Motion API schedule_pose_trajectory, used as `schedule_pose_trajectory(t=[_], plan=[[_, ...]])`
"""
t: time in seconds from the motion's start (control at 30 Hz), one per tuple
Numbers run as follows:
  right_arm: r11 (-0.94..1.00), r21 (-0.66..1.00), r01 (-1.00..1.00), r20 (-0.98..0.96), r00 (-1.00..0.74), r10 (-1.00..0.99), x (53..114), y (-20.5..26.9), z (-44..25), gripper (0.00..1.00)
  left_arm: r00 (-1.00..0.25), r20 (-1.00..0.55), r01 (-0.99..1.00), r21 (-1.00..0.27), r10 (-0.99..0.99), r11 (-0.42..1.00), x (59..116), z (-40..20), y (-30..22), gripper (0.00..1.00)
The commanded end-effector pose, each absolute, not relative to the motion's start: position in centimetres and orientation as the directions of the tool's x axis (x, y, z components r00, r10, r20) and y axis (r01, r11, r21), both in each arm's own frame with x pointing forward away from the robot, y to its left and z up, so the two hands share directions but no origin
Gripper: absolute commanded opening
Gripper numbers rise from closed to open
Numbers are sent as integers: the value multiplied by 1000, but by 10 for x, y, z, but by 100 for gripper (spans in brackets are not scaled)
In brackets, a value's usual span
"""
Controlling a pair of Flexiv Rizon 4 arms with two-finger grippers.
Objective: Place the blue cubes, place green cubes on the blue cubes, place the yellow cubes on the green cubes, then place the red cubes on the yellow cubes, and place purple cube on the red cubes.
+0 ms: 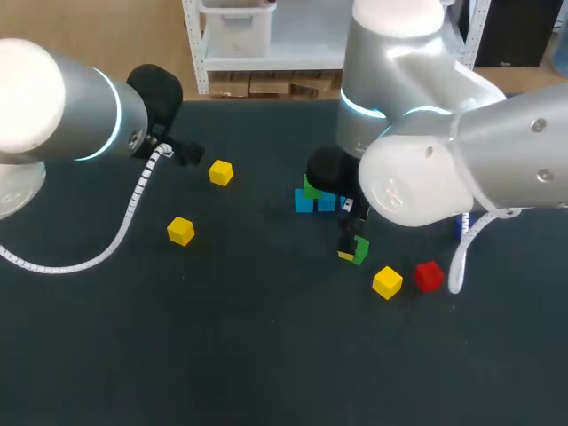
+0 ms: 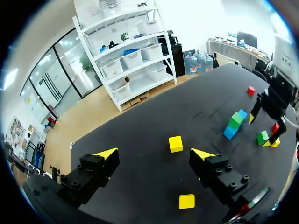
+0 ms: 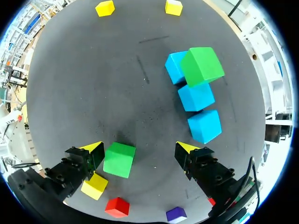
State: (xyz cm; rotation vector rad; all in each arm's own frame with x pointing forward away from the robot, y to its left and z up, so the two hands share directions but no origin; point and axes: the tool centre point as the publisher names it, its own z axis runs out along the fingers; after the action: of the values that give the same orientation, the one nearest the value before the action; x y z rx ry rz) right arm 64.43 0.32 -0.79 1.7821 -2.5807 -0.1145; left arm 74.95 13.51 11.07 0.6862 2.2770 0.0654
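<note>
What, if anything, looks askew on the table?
The green cube on the blue cubes sits twisted against the row and seems to straddle two of them rather than square on one. The other green cube lies on the table between the right gripper's open fingers.

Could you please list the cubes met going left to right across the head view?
In order: near-left yellow cube, far-left yellow cube, blue cubes under a stacked green cube, loose green cube, right yellow cube, red cube.
</note>
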Motion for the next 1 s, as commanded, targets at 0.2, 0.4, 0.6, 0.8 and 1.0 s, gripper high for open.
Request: schedule_pose_trajectory(t=[0.2, 0.4, 0.6, 0.8, 1.0], plan=[[348, 85, -934, -35, -352, -936, 648, 6, -10, 36, -579, -646, 461, 243, 496, 854, 751, 111, 136, 100], [339, 85, -937, -21, -342, -940, 644, 4, -9, 10, -579, -646, 461, 243, 496, 854, 751, 111, 136, 100], [329, 105, -938, -31, -334, -942, 641, 2, -5, 100, -579, -646, 461, 243, 496, 854, 751, 111, 136, 100], [332, 100, -938, -19, -336, -942, 640, 1, -1, 100, -579, -646, 461, 243, 496, 854, 751, 111, 136, 100], [366, 85, -927, 27, -365, -931, 640, -6, 0, 100, -579, -646, 461, 243, 496, 854, 751, 111, 136, 100]])
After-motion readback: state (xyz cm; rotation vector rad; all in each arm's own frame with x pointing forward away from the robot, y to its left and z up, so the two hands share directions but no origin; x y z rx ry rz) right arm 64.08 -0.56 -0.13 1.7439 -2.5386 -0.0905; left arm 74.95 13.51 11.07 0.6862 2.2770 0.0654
